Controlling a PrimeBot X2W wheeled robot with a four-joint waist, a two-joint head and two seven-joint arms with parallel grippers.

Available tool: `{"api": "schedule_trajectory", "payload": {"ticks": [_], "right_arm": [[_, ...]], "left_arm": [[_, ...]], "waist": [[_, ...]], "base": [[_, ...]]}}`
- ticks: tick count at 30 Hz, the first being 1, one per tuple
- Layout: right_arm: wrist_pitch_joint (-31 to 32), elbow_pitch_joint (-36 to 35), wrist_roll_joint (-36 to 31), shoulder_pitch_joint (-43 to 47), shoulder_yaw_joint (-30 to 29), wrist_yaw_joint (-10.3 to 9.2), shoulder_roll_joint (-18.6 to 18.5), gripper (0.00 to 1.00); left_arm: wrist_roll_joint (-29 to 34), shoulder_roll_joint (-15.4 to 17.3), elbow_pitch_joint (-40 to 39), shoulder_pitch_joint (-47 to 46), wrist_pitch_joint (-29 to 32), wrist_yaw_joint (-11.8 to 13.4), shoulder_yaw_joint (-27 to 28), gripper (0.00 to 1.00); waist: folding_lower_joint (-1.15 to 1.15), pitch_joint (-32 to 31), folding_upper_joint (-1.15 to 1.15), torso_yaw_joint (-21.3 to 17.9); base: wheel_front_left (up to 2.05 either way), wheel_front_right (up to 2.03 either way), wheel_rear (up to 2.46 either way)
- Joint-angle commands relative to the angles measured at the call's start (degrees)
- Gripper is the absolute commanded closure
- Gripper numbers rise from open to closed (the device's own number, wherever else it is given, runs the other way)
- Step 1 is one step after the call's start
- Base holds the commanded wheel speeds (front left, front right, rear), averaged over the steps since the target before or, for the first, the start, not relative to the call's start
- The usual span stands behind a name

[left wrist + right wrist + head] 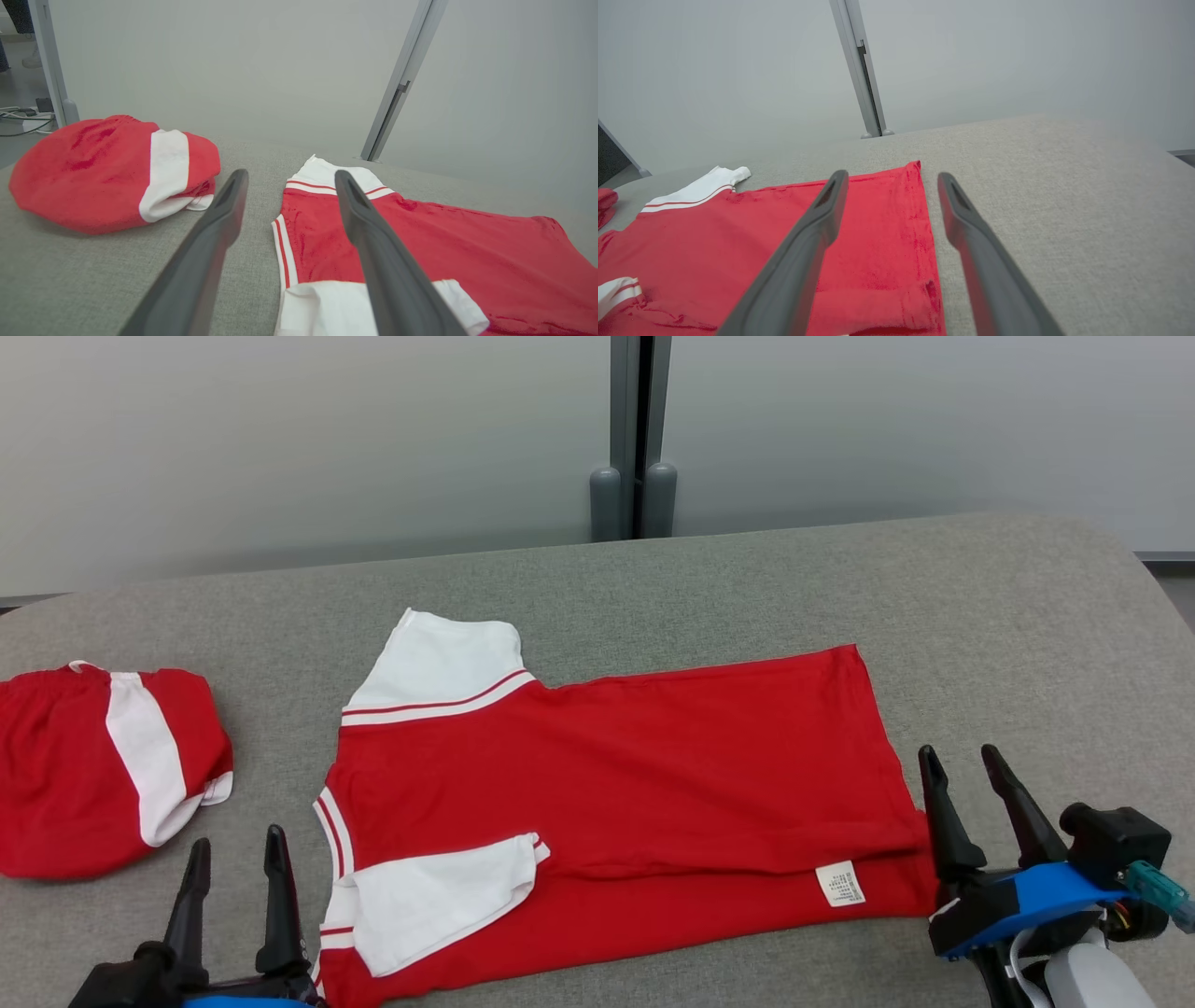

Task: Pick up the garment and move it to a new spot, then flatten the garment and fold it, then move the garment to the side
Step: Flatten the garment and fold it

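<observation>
The garment [635, 775] is a red shirt with white sleeves, lying flat on the grey table with its near long edge folded over and a white label showing; one white sleeve lies folded in over the near left part. My left gripper [238, 845] stands open just left of the collar end, holding nothing. In the left wrist view the left gripper [289, 175] frames the shirt's [420, 242] collar edge. My right gripper [962, 761] is open beside the hem at the near right. From the right wrist, the right gripper [892, 176] straddles the hem edge of the garment [738, 238].
A second red and white garment [93, 765] lies bunched at the table's left end, also in the left wrist view [103, 172]. The grey table [1008, 644] has bare cloth to the right and behind the shirt. A grey post [633, 439] stands behind the far edge.
</observation>
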Motion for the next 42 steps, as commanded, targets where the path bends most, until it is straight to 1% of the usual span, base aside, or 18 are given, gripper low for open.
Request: {"api": "schedule_trajectory", "payload": {"ticks": [1,4,7,14,23,42], "right_arm": [[-0.2,-2.4,-1.8,1.3,-0.8,0.03,1.0,0.0],[-0.2,-7.5,-5.0,2.4,-2.0,0.03,3.4,0.0],[-0.2,-11.5,-7.3,3.4,-2.0,0.02,4.9,0.0],[-0.2,-15.1,-9.1,5.8,-2.2,0.02,6.7,0.0],[-0.2,-12.8,-11.0,9.6,-1.6,0.03,7.5,0.0],[-0.2,-11.0,-10.9,9.9,-0.5,0.03,7.5,0.0]], "left_arm": [[1.4,-0.3,-1.0,-1.0,0.0,-0.2,0.9,0.0],[4.3,-1.1,-2.9,-1.5,0.0,-0.3,2.9,0.0],[7.5,-1.5,-3.9,-1.7,0.0,-0.3,4.0,0.0],[11.0,-2.1,-4.6,-1.4,0.0,-0.1,5.3,0.0],[12.9,-2.4,-1.3,1.0,0.0,-0.8,4.7,0.0],[12.7,-2.1,2.0,0.0,0.0,-1.5,5.4,0.0]], "waist": [[0.0,-0.1,-0.01,0.0],[0.0,-0.5,-0.01,-0.1],[0.0,-0.7,-0.01,-0.1],[0.0,-1.7,-0.01,0.6],[0.0,-3.4,-0.01,1.6],[0.0,-3.8,-0.01,2.1]], "base": [[0.0,0.0,0.0],[0.0,0.0,0.0],[0.0,0.0,0.0],[0.0,0.0,0.0],[0.0,0.0,0.0],[0.0,0.0,0.0]]}}
